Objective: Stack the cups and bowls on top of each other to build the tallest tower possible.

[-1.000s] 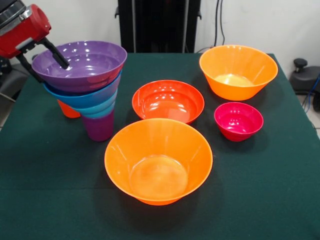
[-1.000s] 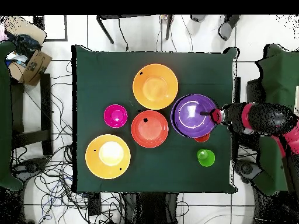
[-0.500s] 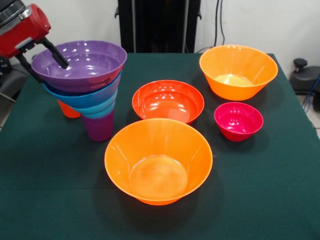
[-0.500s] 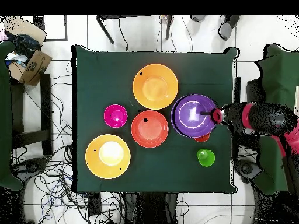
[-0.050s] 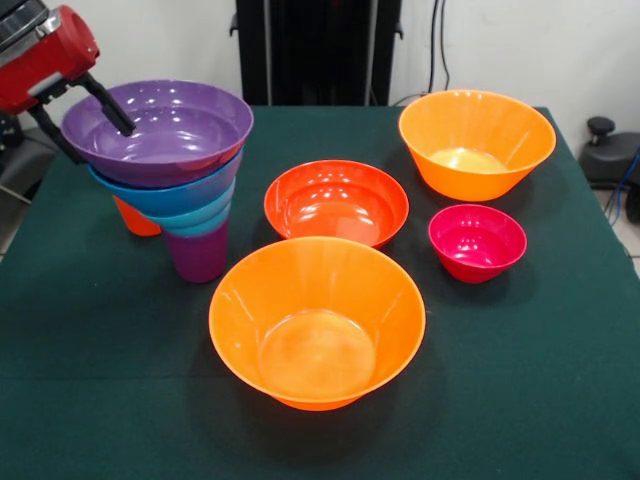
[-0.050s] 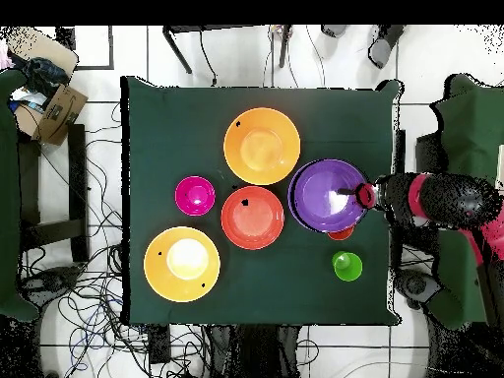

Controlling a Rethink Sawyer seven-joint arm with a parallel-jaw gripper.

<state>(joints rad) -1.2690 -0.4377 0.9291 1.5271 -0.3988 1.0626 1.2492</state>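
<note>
At the left of the front view, the gripper (image 5: 85,115) straddles the rim of the purple bowl (image 5: 160,130): one black finger (image 5: 108,105) reaches down inside the bowl, the other runs outside its wall, so the pincer looks to be pinching that rim. The purple bowl sits on top of the tower (image 5: 175,190), above a blue bowl (image 5: 165,195), a teal bowl (image 5: 200,218) and a purple cup (image 5: 198,255) at the base. It appears slightly tilted, so the step in hand is probably seating or freeing this bowl. Doing it well calls for levelling the bowl so it nests true, then parting the fingers gently and drawing away without tugging the rim, since the narrow cup makes a tippy foot. An orange cup (image 5: 135,220) stands just behind the tower.

Further right lie the shallow red-orange bowl (image 5: 336,202), a large orange bowl (image 5: 317,320) in front of it, another large orange bowl (image 5: 476,142) at the back, and the small magenta bowl (image 5: 477,241). The green cup (image 6: 346,266) shows only in the overhead view.

The dark green table cloth (image 5: 520,400) looks soft. A pale wall is behind; cables (image 6: 94,295) trail over the tiled floor.
</note>
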